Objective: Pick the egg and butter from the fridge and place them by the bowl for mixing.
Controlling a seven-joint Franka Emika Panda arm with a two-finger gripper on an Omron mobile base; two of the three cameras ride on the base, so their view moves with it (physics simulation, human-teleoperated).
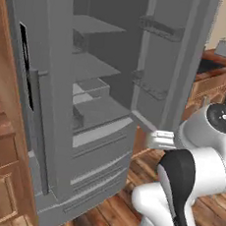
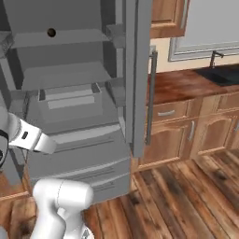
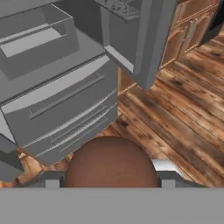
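Item: egg (image 3: pixel 111 162), reddish-brown, smooth, rounded; you see it clasped in your tool (image 3: pixel 109 181), above plank floor (image 3: pixel 183 127) before the open grey fridge (image 3: pixel 61 105).

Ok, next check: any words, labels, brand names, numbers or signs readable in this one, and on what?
None can be read.
Fridge: plain grey inside and on its door, no label or brand.
Egg in the gripper: bare brown shell, no stamp.
Cabinets: plain wood, no markings.
Round cap on the arm: small pale marks, too blurred to read.
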